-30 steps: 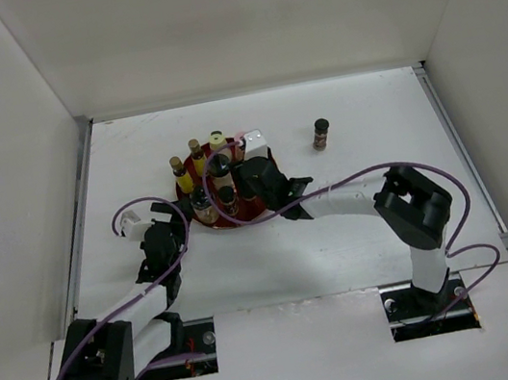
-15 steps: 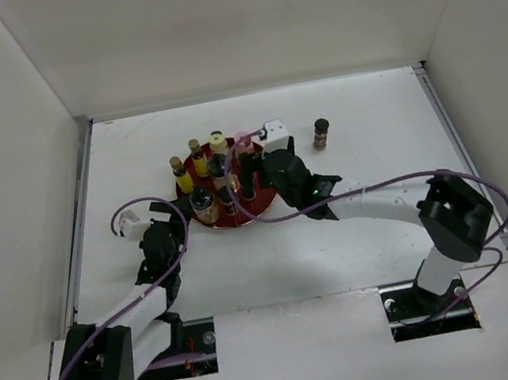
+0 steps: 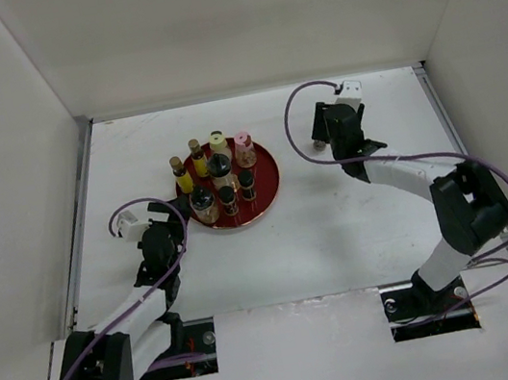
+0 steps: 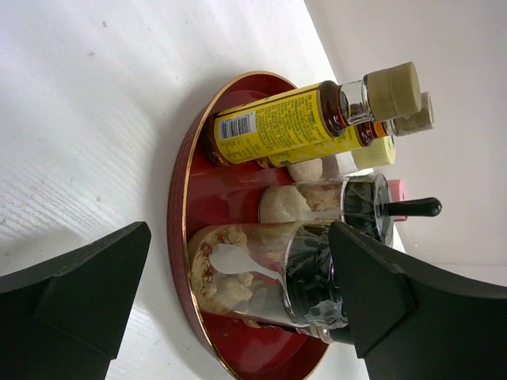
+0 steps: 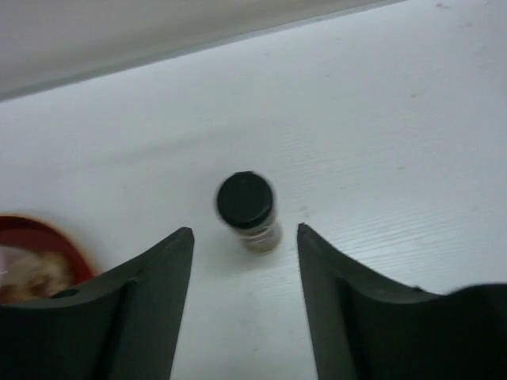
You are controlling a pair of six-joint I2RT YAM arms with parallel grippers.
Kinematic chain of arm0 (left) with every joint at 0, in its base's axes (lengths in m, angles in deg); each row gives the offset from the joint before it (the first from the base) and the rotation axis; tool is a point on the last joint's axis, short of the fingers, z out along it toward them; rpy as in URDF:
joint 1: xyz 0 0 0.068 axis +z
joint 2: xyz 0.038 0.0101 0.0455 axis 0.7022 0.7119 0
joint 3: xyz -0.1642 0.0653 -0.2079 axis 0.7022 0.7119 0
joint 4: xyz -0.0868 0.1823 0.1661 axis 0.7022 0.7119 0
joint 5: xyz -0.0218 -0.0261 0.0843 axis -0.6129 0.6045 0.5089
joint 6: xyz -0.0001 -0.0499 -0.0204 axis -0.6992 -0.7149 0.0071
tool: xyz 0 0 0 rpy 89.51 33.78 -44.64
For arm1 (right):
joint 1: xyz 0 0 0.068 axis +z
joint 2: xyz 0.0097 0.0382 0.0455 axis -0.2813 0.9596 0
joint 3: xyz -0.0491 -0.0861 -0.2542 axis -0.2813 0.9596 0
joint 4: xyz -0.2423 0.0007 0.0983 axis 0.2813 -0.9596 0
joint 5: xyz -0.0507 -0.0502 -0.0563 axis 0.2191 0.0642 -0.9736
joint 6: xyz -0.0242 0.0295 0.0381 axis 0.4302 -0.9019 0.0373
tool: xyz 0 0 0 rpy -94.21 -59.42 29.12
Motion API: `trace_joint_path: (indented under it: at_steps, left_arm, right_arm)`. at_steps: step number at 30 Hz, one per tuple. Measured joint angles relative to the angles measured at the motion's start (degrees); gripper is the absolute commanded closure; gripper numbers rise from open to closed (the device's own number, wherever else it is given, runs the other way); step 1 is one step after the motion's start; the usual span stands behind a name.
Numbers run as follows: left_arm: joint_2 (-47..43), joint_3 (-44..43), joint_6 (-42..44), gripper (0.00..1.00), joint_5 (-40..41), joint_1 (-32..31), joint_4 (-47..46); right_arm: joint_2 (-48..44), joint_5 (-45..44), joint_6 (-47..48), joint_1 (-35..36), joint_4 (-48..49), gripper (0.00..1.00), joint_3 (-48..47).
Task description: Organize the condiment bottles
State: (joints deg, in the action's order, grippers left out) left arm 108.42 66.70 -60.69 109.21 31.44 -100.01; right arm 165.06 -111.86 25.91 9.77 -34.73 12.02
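Eight bottles stand upright on the red tray [image 3: 270, 190], which sits left of centre toward the far edge of the counter [image 3: 339, 234]. Two slim yellow bottles [image 3: 181, 176] are on the tray's left. A cream yellow-lidded bottle [image 3: 218, 145] and a pink-lidded bottle [image 3: 244, 147] are on its far side. The dark black-capped bottles [image 3: 201, 200] fill its middle and near half. We judge that grouping everything on one tray is the organizing scheme, so the tray is the destination.

One loose black-capped bottle [image 5: 247, 207] stands upright on the bare counter, well apart from the tray, toward the far right corner. The right gripper [image 5: 244, 236] hangs over it with its fingers spread. The bottle is framed in the gap and neither finger touches it. This straddle lines the bottle up between the pads, so we expect the next move to call for a short descent and a squeeze on the body below the cap.

The left gripper [image 4: 238, 237] sits low just beside the tray's near-left rim, fingers spread, holding nothing, facing the bottles. We judge it parked there to stay out of the right arm's path.

Risk: the tray is crowded, and an incoming bottle could knock its neighbours.
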Motion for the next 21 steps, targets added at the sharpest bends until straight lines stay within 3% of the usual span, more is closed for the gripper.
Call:
trace_joint_path:
  at_steps: [4, 8, 17, 21]
  left_arm:
    - [0.4, 0.0, 0.0, 0.00, 0.3, 0.0, 0.0]
    - [1.9, 0.0, 0.1, 0.00, 0.3, 0.0, 0.1]
    - [3.2, 0.0, 0.1, 0.00, 0.5, 0.0, 0.0]
    - [3.5, 0.0, 0.1, 0.00, 0.7, 0.0, -0.1]
  right_arm:
    - [4.5, 0.3, 1.3, -2.5, -2.3, 0.15, -2.7]
    - [8.9, 1.9, 2.6, -2.7, -3.7, 0.16, -6.6]
    - [15.5, 3.8, 4.7, -3.6, -4.7, 0.33, -12.5]
    - [16.7, 4.5, 4.7, -4.3, -5.8, 0.48, -13.3]
